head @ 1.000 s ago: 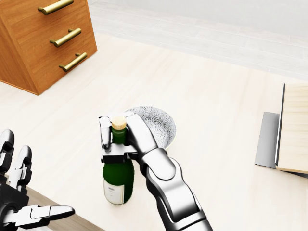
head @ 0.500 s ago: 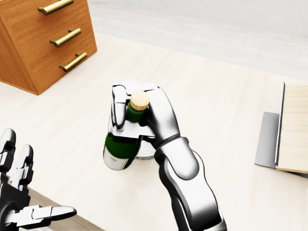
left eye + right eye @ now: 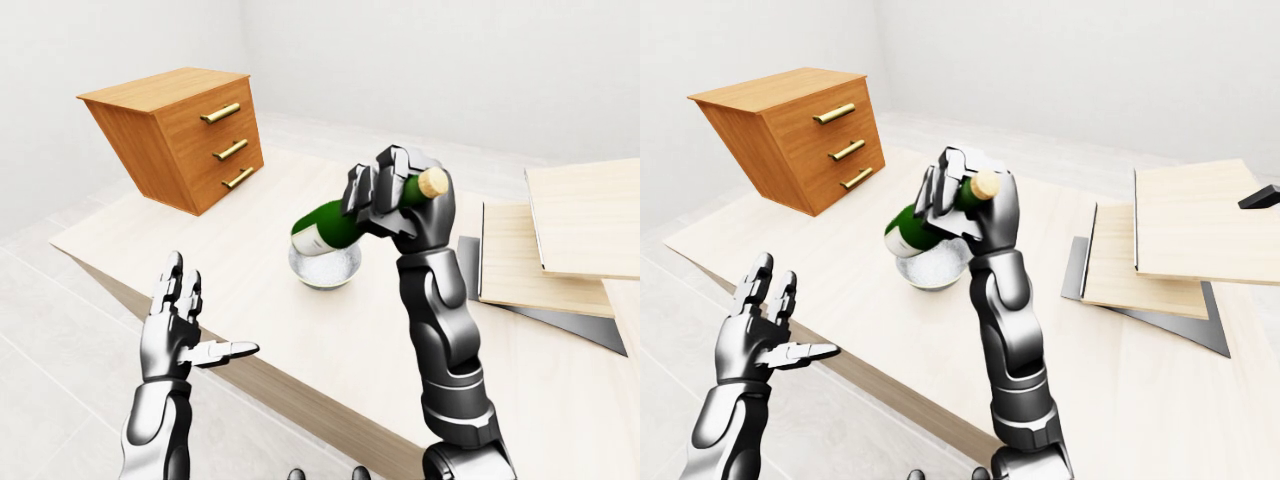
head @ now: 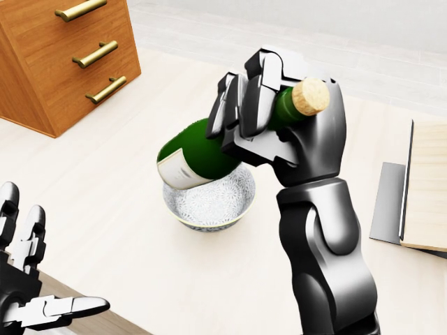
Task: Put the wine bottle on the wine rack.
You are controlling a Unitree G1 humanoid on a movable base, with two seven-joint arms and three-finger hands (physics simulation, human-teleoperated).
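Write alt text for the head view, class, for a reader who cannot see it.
The robot's right hand holds a green wine bottle by the neck, tilted nearly sideways above a patterned bowl on a pale table. Its left hand hangs open at lower left; a wooden drawer unit stands upper left.

Nothing here can be read; the pale label on the wine bottle (image 4: 183,171), just above the bowl (image 4: 209,204), has marks too small to make out.

Corked green wine bottle (image 4: 202,157) tilted nearly horizontal, aloft.
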